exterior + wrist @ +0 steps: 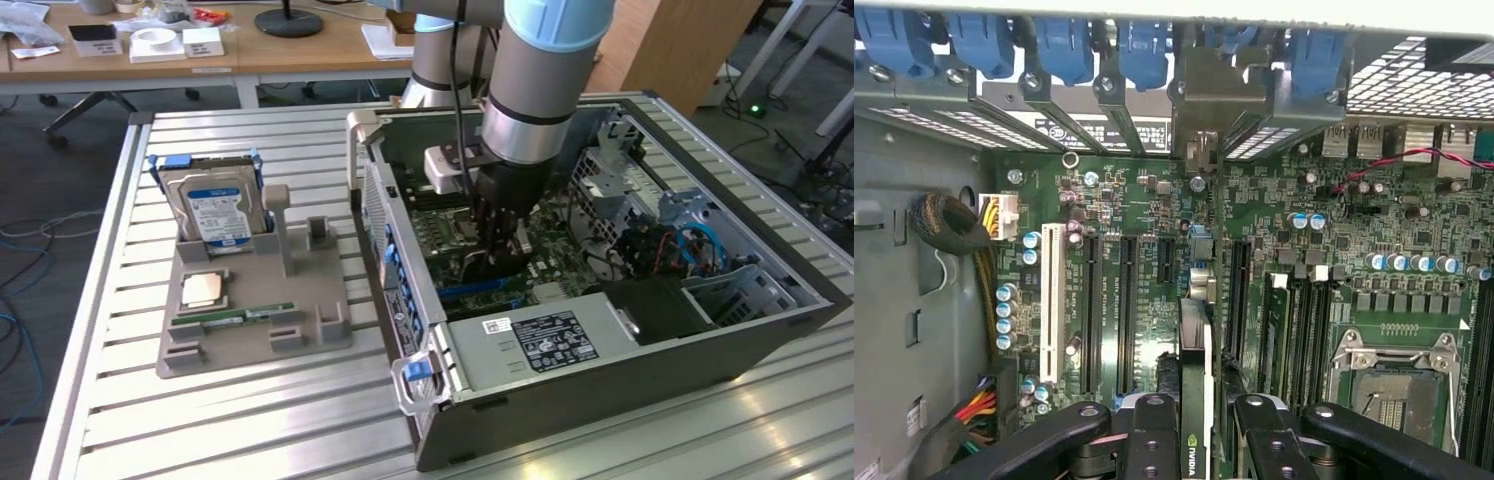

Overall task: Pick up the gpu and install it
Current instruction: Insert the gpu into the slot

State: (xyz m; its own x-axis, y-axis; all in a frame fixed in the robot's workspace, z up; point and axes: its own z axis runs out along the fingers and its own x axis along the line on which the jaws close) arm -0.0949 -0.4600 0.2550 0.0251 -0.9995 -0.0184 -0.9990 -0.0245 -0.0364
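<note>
My gripper (497,243) is down inside the open computer case (747,330), over the green motherboard (1334,250). It is shut on the gpu (1194,350), a thin dark card seen edge-on between the two black fingers (1152,440), with a logo on its edge. The card stands upright over the row of long black expansion slots (1124,310), in line with the gap between two of them. I cannot tell whether its lower edge touches a slot. In the exterior view the gpu (491,265) shows as a dark shape under the fingers.
A grey holder tray (254,340) at the exterior view's left carries a blue-labelled hard drive (214,210), a processor chip (203,290) and a green memory stick (247,315). Inside the case are the power supply (547,340), an open processor socket (1384,370) and a cable bundle (949,225).
</note>
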